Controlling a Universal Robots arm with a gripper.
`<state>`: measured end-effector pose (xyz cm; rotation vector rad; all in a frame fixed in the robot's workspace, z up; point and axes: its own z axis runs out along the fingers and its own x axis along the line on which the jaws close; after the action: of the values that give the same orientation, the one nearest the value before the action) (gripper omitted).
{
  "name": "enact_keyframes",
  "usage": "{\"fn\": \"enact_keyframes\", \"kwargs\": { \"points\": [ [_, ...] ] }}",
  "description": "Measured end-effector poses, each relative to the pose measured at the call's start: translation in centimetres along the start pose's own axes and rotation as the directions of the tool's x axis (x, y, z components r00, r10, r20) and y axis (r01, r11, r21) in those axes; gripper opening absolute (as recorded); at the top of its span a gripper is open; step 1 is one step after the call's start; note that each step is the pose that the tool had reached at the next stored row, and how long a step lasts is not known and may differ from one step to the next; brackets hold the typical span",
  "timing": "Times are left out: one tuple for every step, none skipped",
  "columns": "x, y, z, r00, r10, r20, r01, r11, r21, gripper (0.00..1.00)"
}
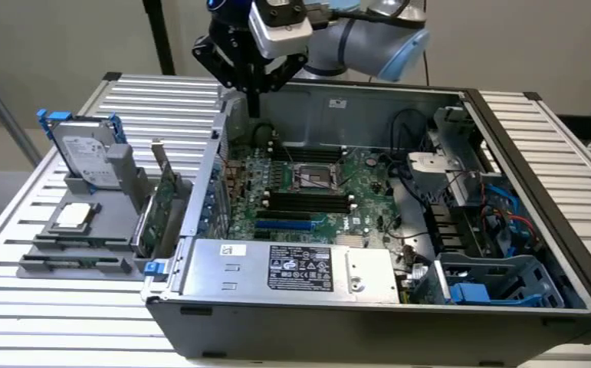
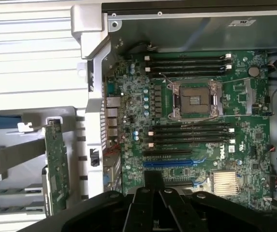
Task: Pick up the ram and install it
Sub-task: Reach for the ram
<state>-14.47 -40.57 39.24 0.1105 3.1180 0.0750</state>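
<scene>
Hovering hand (image 1: pixel 253 86) over PC case (image 1: pixel 274 337); ram (image 1: pixel 144 224) well apart

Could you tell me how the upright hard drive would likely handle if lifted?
The hard drive looks rigid and probably heavy for its size, given its metal casing. Its smooth face may be slippery. Standing on edge in the rack, it could tip if nudged.

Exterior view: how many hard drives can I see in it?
1. The hard drive stands upright in the grey rack, at the exterior view's left of the computer case. More may be hidden inside the case.
</scene>
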Motion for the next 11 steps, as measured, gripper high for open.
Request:
{"fn": "enact_keyframes", "kwargs": {
  "points": [
    [0.4,-0.13,-0.01,1.0,0.0,0.0,0.0,1.0,0.0001,0.0],
    [0.8,-0.27,-0.02,1.0,0.0,-0.0001,0.0,1.0,0.0001,0.0],
    [1.3,-0.42,-0.02,1.0,0.0,0.0,0.0,1.0,0.0,0.0],
    [1.7,-0.59,-0.03,1.0,0.0,0.0,0.0,1.0,0.0,0.0],
    [2.2,-0.76,-0.03,1.0,0.0,0.0,0.0,1.0,0.0,0.0],
    [2.6,-0.93,-0.04,1.0,0.0,0.0,0.0,1.0,-0.0001,0.0],
    [3.1,-1.11,-0.05,1.0,0.0,0.0,0.0,1.0,0.0,0.0],
    [3.5,-1.29,-0.05,1.0,0.0,0.0,0.0,1.0,0.0,0.0],
    [4.0,-1.47,-0.05,1.0,0.0,0.0,0.0,1.0,0.0,0.0],
    [4.4,-1.64,-0.06,1.0,0.0,0.0,0.0,1.0,0.0,0.0],
    [4.9,-1.8,-0.05,1.0,0.0,0.0,0.0,1.0,-0.0001,0.0]
  ]
}}
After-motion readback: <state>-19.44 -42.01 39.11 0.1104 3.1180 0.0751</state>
